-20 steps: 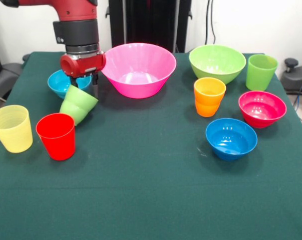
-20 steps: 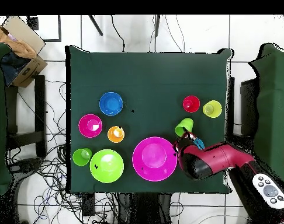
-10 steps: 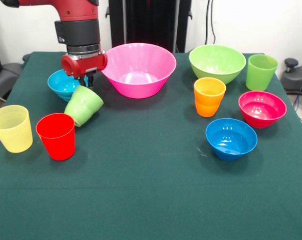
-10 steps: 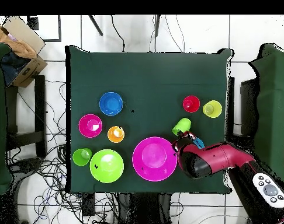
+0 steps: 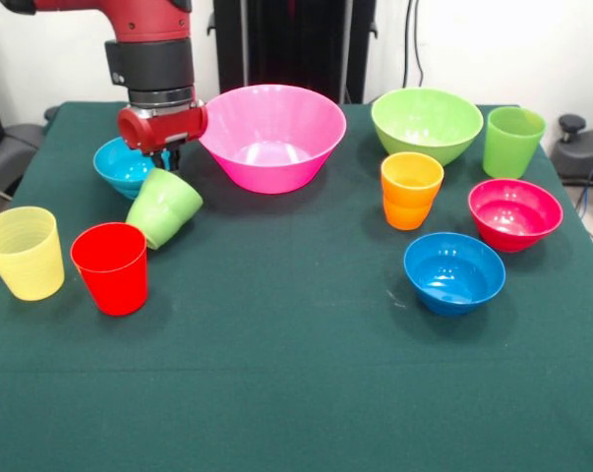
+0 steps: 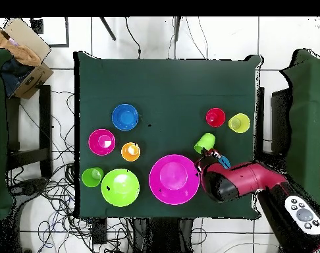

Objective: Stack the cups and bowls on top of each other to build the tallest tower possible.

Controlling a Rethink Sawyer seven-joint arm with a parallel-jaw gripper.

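Note:
My gripper (image 5: 166,155) hangs closed just above the small green cup (image 5: 163,206), which lies tipped on its side on the cloth, apart from the fingers. The light blue bowl (image 5: 119,167) sits right behind it and the large pink bowl (image 5: 272,136) to its right. The red cup (image 5: 110,267) and pale yellow cup (image 5: 23,253) stand upright at the front left. No tower shows: every cup and bowl rests on the cloth by itself. From overhead the arm (image 6: 235,181) covers the gripper, and the green cup (image 6: 205,142) lies beside it.
On the right stand the lime green bowl (image 5: 426,123), taller lime cup (image 5: 513,141), orange cup (image 5: 410,190), magenta bowl (image 5: 514,213) and darker blue bowl (image 5: 454,271). A green cloth (image 5: 296,393) covers the table. Cables and a cardboard box (image 6: 21,56) lie on the floor around it.
The small green cup, held tilted in the gripper a second ago, has dropped onto its side on the cloth. The gripper has closed and stayed at about the same height.

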